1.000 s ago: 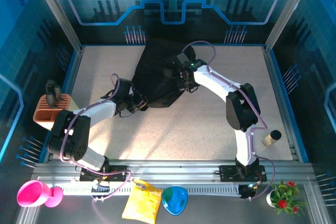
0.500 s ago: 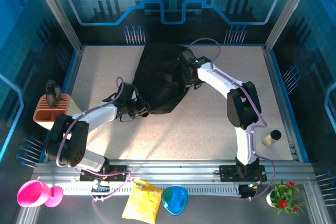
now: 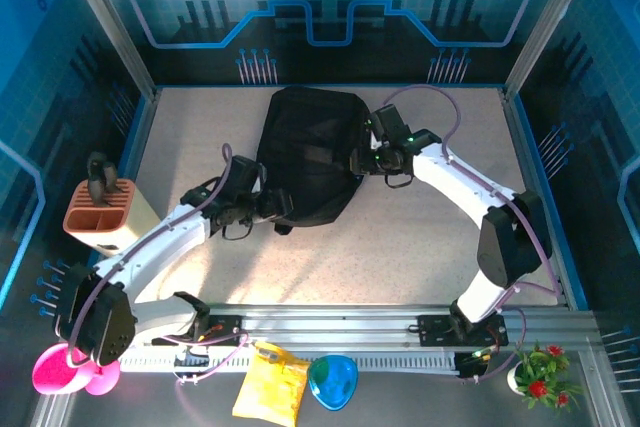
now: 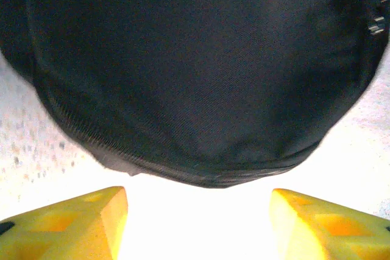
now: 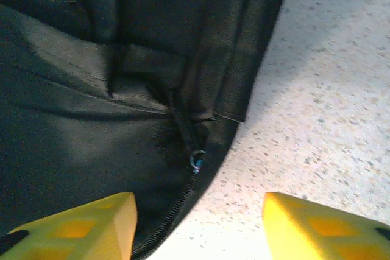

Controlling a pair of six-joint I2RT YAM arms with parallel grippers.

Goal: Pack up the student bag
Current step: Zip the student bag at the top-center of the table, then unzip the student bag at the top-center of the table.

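The student bag [image 3: 310,152], a large black fabric backpack, lies flat on the speckled table toward the back middle. My left gripper [image 3: 285,205] is at its near left edge, open. In the left wrist view the bag's rounded seam [image 4: 201,178] sits just beyond the yellow fingertips [image 4: 79,223], and nothing is between them. My right gripper [image 3: 360,159] is at the bag's right side, also open. The right wrist view shows the bag [image 5: 91,120] with a zipper slider [image 5: 196,160] at its edge, ahead of the empty gap between the fingers [image 5: 323,229].
A terracotta holder [image 3: 98,212] with dark items stands at the table's left edge. Off the table on the front ledge are a pink cup [image 3: 62,369], a yellow pouch [image 3: 270,387], a blue object [image 3: 332,382] and a small plant [image 3: 540,372]. Bare tabletop lies near and right.
Both grippers have opened and let go of the bag. The bag has settled flatter in about the same place, and both arms have risen at its edges.
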